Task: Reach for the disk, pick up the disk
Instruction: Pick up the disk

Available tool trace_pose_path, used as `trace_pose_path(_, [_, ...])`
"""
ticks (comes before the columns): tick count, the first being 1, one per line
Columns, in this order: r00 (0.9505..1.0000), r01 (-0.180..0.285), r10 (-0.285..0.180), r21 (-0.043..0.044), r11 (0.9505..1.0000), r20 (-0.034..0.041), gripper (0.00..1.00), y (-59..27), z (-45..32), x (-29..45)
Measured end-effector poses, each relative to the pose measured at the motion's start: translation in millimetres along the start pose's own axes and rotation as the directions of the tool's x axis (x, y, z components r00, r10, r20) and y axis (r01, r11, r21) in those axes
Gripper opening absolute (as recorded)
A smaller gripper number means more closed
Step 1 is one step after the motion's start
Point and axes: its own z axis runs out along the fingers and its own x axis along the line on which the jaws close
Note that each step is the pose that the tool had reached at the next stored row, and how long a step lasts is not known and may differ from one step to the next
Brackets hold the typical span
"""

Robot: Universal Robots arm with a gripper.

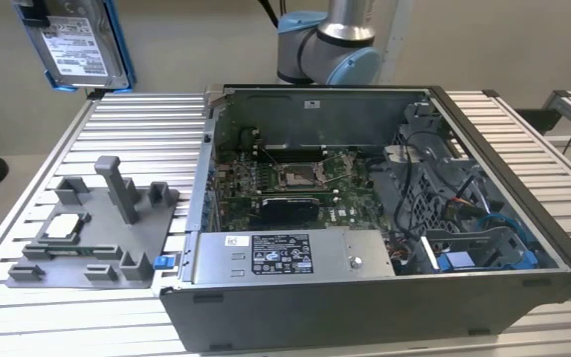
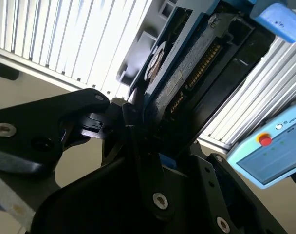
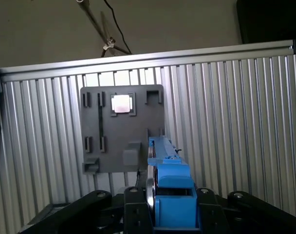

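Gripper clamps the disk by one end, holding it aloft over the fixture tray at the exterior view's left. Risk: a slipping grip could drop it onto the fixture tray beneath.

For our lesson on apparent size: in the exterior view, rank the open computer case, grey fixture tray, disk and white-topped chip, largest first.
1. computer case
2. grey fixture tray
3. disk, raised above the table, so its nearness to the camera makes this place unsure
4. white-topped chip
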Motion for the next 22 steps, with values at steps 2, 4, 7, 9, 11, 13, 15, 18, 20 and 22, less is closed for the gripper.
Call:
trace_pose_path(2, [1.0,0.0,0.0,-0.0002,1.0,0.0001,0.0,-4.4,-0.1,-0.5])
trace_pose_path(4, [1.0,0.0,0.0,-0.0005,1.0,0.0,0.0,-9.2,-0.3,-1.1])
trace_pose_path(7, [1.0,0.0,0.0,-0.0012,1.0,-0.0001,0.0,-16.9,-0.7,-2.0])
trace_pose_path(9, [1.0,0.0,0.0,-0.0016,1.0,-0.0001,0.0,-22.4,-0.8,-2.6])
trace_pose_path(11, [1.0,0.0,0.0,-0.002,1.0,-0.0001,0.0,-28.5,-1.0,-3.4])
trace_pose_path(13, [1.0,0.0,0.0,-0.0022,1.0,-0.0002,0.0,-34.0,-1.2,-4.0])
trace_pose_path(15, [1.0,0.0,0.0,-0.0024,1.0,-0.0002,0.0,-39.9,-1.5,-4.7])
trace_pose_path(18, [1.0,0.0,0.0,-0.0027,1.0,-0.0003,0.0,-48.6,-1.8,-5.7])
trace_pose_path(20, [1.0,0.0,0.0,-0.0029,1.0,-0.0003,0.0,-54.5,-2.0,-6.4])
trace_pose_path(22, [1.0,0.0,0.0,-0.0031,1.0,-0.0003,0.0,-60.1,-2.2,-7.1])
